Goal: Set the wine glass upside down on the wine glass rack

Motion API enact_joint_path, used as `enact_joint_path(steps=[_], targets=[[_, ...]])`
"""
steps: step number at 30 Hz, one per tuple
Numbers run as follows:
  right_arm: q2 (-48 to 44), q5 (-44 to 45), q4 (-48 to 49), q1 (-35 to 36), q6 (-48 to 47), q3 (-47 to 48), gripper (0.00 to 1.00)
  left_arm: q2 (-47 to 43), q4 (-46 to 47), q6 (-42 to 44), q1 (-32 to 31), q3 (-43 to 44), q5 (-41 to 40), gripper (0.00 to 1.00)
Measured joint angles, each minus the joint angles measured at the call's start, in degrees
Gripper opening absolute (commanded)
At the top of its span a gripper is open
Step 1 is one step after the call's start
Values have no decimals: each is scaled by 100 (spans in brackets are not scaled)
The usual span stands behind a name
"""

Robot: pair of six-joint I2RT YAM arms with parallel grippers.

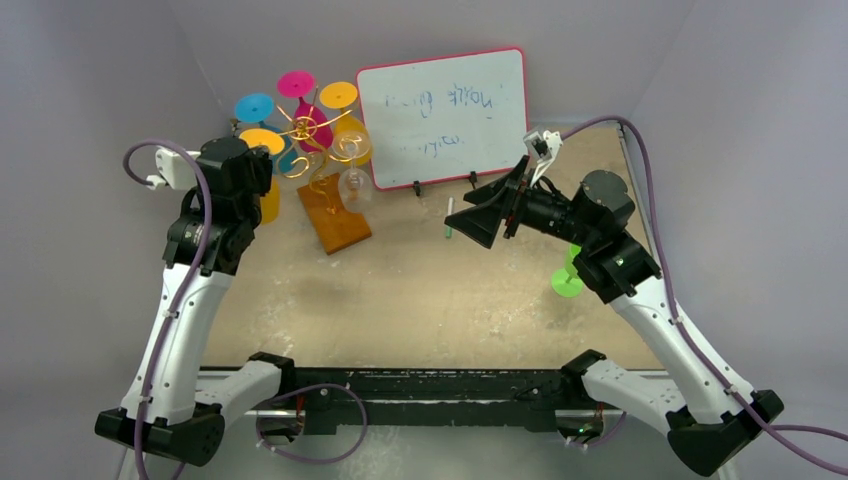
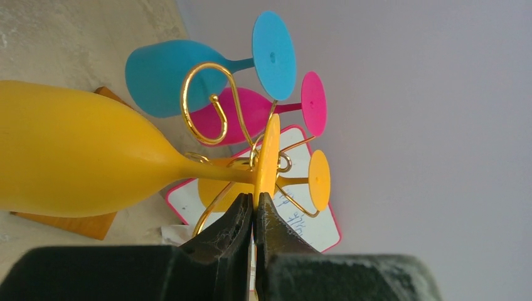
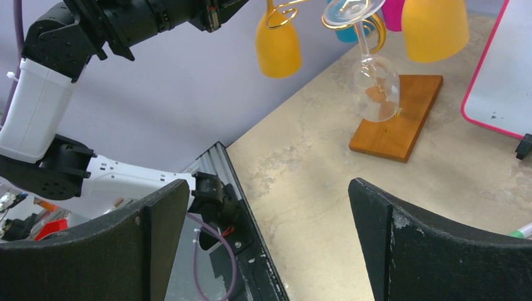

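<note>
Beige table (image 1: 420,300), far left: left gripper (image 2: 253,210) pinched tight on yellow wine glass (image 2: 75,150) foot at rack (image 2: 204,103); right gripper (image 3: 266,200) wide open, empty. Best approach: seat stem fully in curl w/o bumping other glasses (image 2: 163,69), then release.

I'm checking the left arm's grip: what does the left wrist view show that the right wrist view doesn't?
Left wrist only: the left gripper shut on the disc foot of the yellow wine glass. Right wrist only: a clear wine glass hanging bowl-down and the open right gripper. Both: that yellow glass, the gold wire rack and its brown rectangular wooden base.
</note>
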Motion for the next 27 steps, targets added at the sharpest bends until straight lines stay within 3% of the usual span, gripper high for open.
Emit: enact_joint_path(steps=[27], targets=[[-127, 129, -157, 0, -136, 0, 100, 535, 778, -308, 0, 0, -136, 0]])
